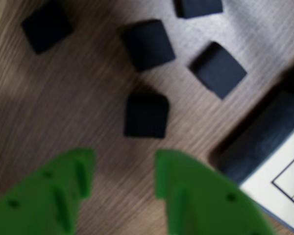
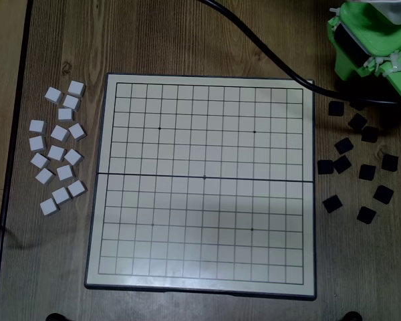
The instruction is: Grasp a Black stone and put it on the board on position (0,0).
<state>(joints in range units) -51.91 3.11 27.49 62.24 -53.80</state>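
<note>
wrist view blurred | my gripper (image 1: 122, 183) cut off by bottom edge | top stone (image 1: 198, 7) cropped | board (image 1: 279, 181) mostly out of frame | overhead: my arm (image 2: 371, 40) cropped at corner

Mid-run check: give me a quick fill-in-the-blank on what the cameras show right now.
1. In the overhead view, the white blocks lie to the ____ of the board.
2. The board's grid holds ____ stones.
3. In the wrist view, the pincer is ____, with nothing between its fingers.
4. The pincer's fingers are coloured ____.

Answers: left; no; open; green
</note>
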